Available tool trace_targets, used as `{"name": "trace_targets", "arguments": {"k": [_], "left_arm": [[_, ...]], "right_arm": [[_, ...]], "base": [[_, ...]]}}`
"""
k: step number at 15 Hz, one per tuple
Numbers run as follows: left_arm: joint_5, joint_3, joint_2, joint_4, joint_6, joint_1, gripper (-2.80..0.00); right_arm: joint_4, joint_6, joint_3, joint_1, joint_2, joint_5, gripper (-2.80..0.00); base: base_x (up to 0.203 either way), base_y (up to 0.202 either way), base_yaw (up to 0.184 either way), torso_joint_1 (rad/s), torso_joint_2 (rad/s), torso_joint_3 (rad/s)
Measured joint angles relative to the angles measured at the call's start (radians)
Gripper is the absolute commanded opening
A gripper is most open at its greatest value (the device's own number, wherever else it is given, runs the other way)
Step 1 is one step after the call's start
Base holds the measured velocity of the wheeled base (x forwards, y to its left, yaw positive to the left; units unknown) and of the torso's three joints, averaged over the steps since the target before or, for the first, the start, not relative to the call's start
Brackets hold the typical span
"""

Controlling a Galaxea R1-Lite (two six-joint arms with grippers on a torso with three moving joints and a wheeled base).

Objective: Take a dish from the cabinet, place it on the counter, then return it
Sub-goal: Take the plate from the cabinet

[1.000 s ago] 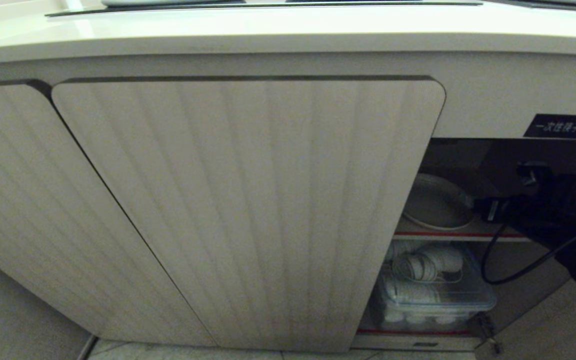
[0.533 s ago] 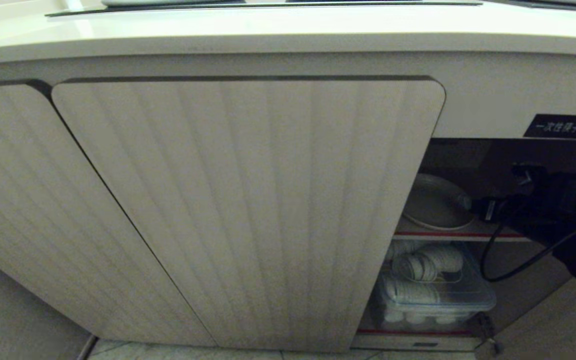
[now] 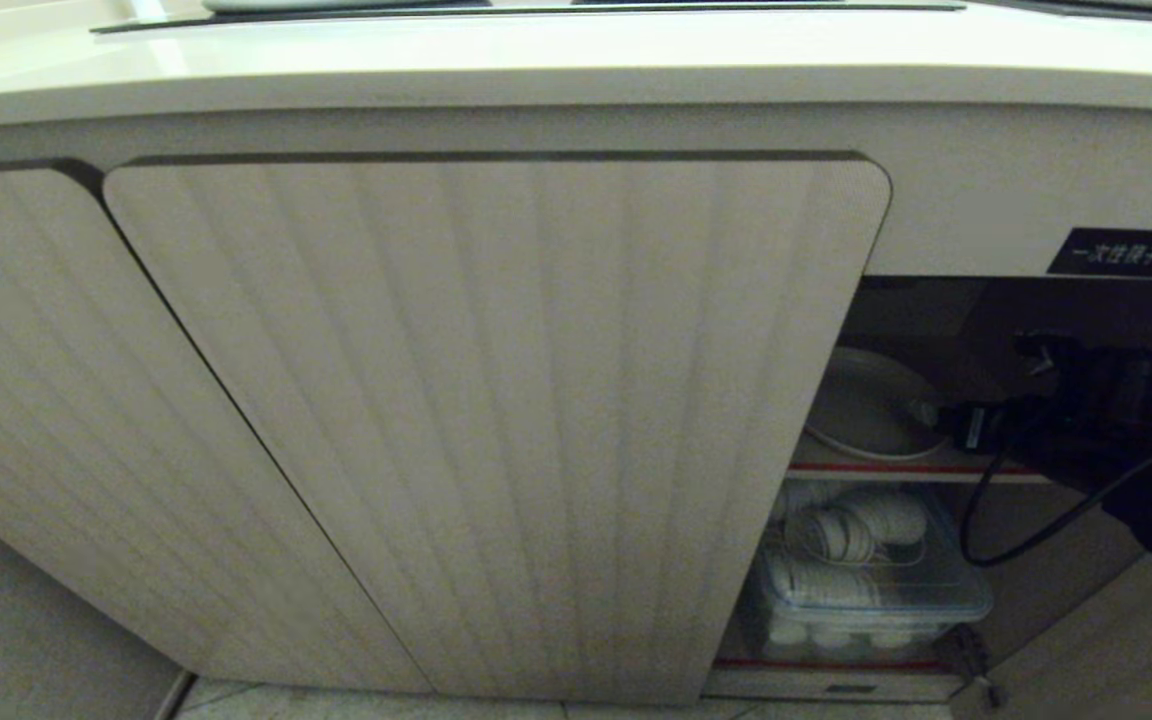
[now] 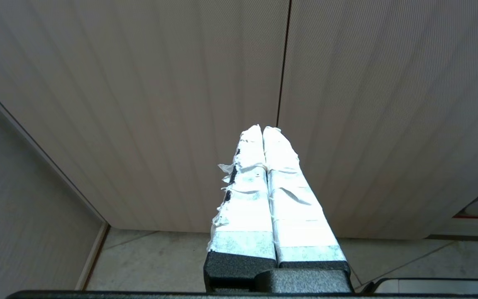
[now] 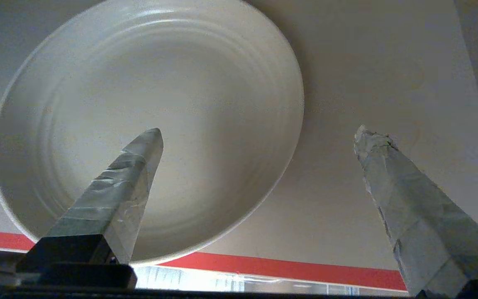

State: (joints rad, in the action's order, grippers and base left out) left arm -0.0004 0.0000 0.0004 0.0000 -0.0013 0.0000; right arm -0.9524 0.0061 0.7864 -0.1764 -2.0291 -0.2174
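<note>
Jaws spread wide on right gripper (image 5: 259, 133), one taped finger over the dish (image 5: 147, 124), nothing gripped. Round, plain off-white, ringed inside, lying on the cabinet (image 3: 936, 330) shelf (image 5: 288, 268) at right. Left gripper (image 4: 263, 131) closed, parked before ribbed doors.

Dish (image 5: 147, 124) plain off-white with faint concentric rings. Cabinet door (image 3: 496, 420) beige, vertical ribbing. Shelf (image 5: 288, 268) pale with red stripe on its front edge. Label (image 3: 1117, 252) black, white characters. Counter (image 3: 576, 60) cream. Right gripper (image 5: 259, 137) fingers wrapped in grey-white tape; left gripper (image 4: 262, 129) fingers in white tape over black. Lower tub (image 3: 871, 600) clear, white cups inside.
</note>
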Motion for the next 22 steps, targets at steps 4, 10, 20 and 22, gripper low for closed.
{"name": "trace_targets", "arguments": {"k": [4,10,20,22], "left_arm": [[0.0,0.0,0.0,0.0,0.0,0.0,-2.8],[0.0,0.0,0.0,0.0,0.0,0.0,-2.8],[0.0,0.0,0.0,0.0,0.0,0.0,-2.8],[0.0,0.0,0.0,0.0,0.0,0.0,-2.8]], "right_arm": [[0.022,-0.001,0.012,0.001,0.002,0.0,0.0],[0.069,-0.019,0.029,0.008,0.004,-0.001,0.0],[0.106,-0.01,0.055,0.009,0.003,0.0,0.0],[0.107,-0.008,0.057,0.008,0.001,0.0,0.0]], "base": [[0.0,0.0,0.0,0.0,0.0,0.0],[0.0,0.0,0.0,0.0,0.0,0.0],[0.0,0.0,0.0,0.0,0.0,0.0],[0.0,0.0,0.0,0.0,0.0,0.0]]}}
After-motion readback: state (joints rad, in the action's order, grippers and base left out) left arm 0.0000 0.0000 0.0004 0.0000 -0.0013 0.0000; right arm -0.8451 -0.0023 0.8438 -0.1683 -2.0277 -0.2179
